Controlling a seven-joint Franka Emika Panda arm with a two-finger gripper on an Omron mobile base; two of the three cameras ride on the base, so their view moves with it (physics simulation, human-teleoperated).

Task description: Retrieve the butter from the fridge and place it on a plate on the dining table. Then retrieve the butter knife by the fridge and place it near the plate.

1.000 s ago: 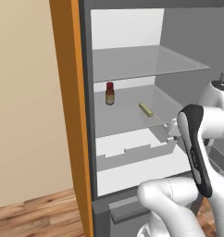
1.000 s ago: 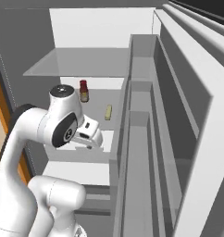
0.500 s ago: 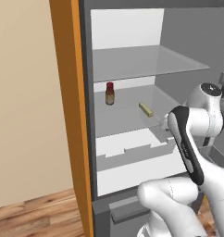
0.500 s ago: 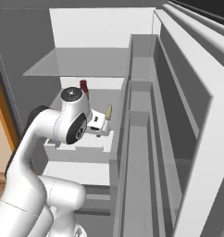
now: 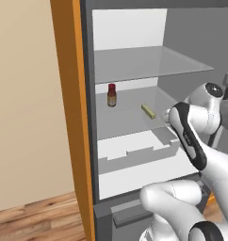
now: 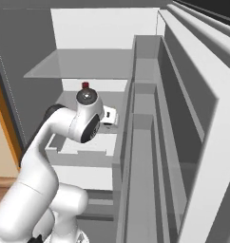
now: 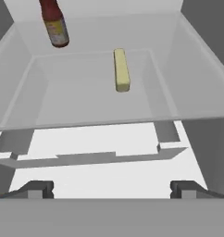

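Butter [image 7: 121, 70] lies on the glass shelf [image 5: 130, 123] inside the open fridge [image 5: 134, 28], a little right of the shelf's middle and back from its front edge, with its long side pointing toward the back wall. A small brown bottle [image 5: 111, 94] with a red cap stands near the back left corner of the same shelf, well apart from the butter. The gripper [image 7: 111, 189] is in front of the shelf's front edge with its fingers [image 7: 37, 189] spread wide, holding nothing. Compared with a second ago, the arm has swung up and forward toward the shelf, while butter and bottle keep their places.
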